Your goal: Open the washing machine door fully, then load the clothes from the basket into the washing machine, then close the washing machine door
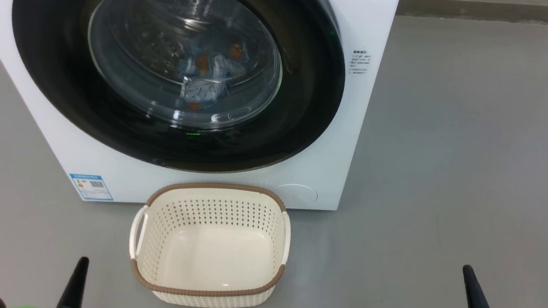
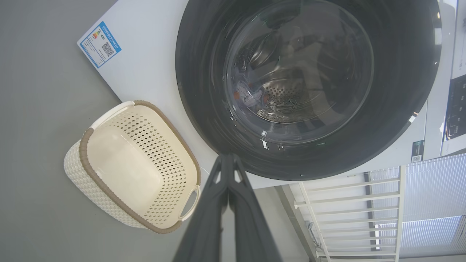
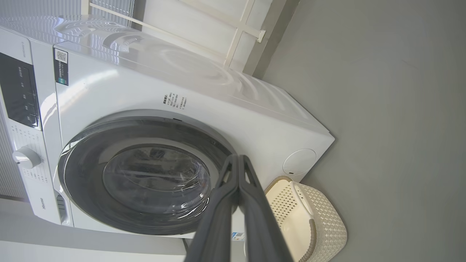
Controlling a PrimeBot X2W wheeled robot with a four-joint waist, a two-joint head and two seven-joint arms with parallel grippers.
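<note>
Judging by how things lie, we take the task as finished. The washing machine door (image 1: 177,64), at the upper left of the head view, sits shut against the washing machine (image 1: 356,132). The clothes (image 1: 208,75) lie behind its glass, and the basket (image 1: 215,188) at lower centre holds nothing. Our left gripper (image 2: 227,160) and right gripper (image 3: 238,160) both have their fingers pressed together on nothing. A blue label (image 1: 91,186) with a QR code sits low on the machine's front (print too small to read). The dark lettering (image 1: 359,62) right of the door is also illegible. A brand word (image 3: 43,203) at the lower left of the right wrist view seems to read Hisense.
</note>
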